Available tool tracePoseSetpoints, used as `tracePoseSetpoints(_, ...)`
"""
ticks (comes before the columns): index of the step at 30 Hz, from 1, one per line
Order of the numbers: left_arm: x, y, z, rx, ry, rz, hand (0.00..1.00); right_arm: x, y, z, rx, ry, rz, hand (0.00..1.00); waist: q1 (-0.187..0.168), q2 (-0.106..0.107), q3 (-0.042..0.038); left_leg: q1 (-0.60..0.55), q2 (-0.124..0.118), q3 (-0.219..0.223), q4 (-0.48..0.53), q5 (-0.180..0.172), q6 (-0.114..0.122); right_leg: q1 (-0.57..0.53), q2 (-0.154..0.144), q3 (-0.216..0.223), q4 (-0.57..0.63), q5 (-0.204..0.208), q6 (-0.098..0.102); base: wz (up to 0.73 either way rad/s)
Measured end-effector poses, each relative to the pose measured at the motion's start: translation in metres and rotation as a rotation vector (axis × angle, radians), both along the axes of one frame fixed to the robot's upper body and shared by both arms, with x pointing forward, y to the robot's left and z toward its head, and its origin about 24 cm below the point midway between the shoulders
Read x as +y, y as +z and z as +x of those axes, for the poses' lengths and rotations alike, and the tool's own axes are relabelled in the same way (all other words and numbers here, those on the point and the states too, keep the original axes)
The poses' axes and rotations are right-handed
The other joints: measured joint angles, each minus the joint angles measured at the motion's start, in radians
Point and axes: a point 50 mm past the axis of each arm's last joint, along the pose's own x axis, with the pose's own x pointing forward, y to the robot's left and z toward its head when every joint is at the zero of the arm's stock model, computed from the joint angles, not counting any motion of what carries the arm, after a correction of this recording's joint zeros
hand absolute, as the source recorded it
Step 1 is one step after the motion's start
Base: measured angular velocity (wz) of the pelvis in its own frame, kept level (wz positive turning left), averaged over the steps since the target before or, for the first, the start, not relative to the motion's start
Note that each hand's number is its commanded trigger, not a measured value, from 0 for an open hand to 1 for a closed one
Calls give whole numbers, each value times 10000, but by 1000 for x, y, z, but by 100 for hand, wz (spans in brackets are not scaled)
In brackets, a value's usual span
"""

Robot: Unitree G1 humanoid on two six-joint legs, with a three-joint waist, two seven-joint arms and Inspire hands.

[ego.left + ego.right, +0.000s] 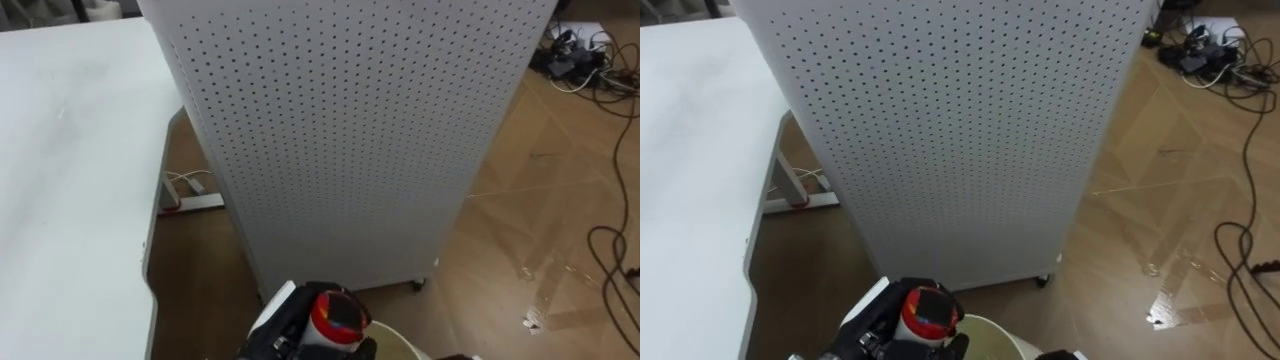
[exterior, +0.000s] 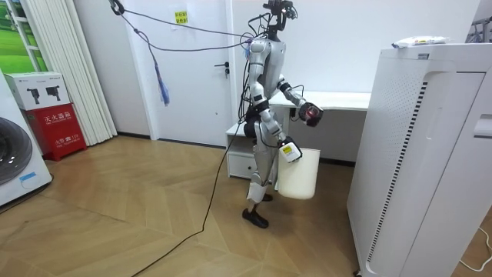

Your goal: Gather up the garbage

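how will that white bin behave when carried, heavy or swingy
The white bin hangs below the right hand, so it will probably swing. It looks like stiff plastic, likely light for its size. The left hand grips a red-topped can.

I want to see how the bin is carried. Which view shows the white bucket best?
The room view: the whole white bucket hangs at the robot's right hand, beside its legs. In both eye views a sliver of its rim shows at the bottom edge, beside the red can in the left hand.
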Motion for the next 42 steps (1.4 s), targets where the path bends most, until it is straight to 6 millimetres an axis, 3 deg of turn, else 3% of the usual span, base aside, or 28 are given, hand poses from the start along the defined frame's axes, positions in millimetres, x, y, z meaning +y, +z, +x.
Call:
tracePoseSetpoints(7, 0, -3, -1, 170, -229, 40, 0, -3, 1, 1, -39, 7, -77, 100, 200, -2, 0, -13, 0, -3, 0, 0, 0, 2, 0, -20, -20, 0, 0, 0)
tracePoseSetpoints(19, 1, -3, -2, 197, -314, 69, 0, -5, -3, -2, 370, 226, -348, 100, 169, -111, 63, -18, 4, -7, 8, 1, 0, 1, 5, -48, -20, 0, 0, 0)
tracePoseSetpoints(27, -1, 0, -1, 31, -256, 24, 0, -3, -3, -3, 356, 185, -170, 100, 186, -142, 54, 32, 14, -21, 213, -1, -1, 129, 35, 5, -43, 2, -4, -1)
tracePoseSetpoints(29, -2, 5, 1, -317, -154, 166, 0, -2, -3, -3, 294, 161, -175, 100, 218, -143, 54, 168, 18, -21, 200, -2, -3, 212, 60, 56, -54, 9, -16, -12)
tracePoseSetpoints(32, 1, 21, 2, -1452, 186, 575, 0, -2, -2, -2, 205, 194, -151, 100, 506, -194, 21, 533, 30, -101, 59, -28, -46, 250, 255, 505, -190, 84, -81, -50)
tracePoseSetpoints(34, 5, 38, 7, -2779, 623, 1214, 0, -2, -3, -4, 165, 186, -146, 100, 719, -265, 3, 732, -25, -622, 52, -54, -87, 306, 407, 860, -191, 140, -123, -54)
tracePoseSetpoints(36, 9, 54, 11, -3829, 1109, 1570, 0, -3, -6, -11, 291, 120, -147, 100, 678, -264, -16, 885, -64, -969, 15, -102, -163, 444, 493, 918, -259, 168, -143, -20)
tracePoseSetpoints(39, 11, 74, 12, -5366, 1680, 2108, 0, -5, -11, -27, 502, -136, -146, 100, 649, -257, -102, 1119, -32, -987, -77, -119, -186, 752, 562, 890, -394, 211, -162, -2)
tracePoseSetpoints(42, 10, 96, 11, -6909, 2066, 2458, 0, -6, -13, -32, 566, -213, -222, 100, 517, -219, -135, 1362, -48, -986, -99, -119, -186, 900, 560, 963, -396, 209, -159, -7)
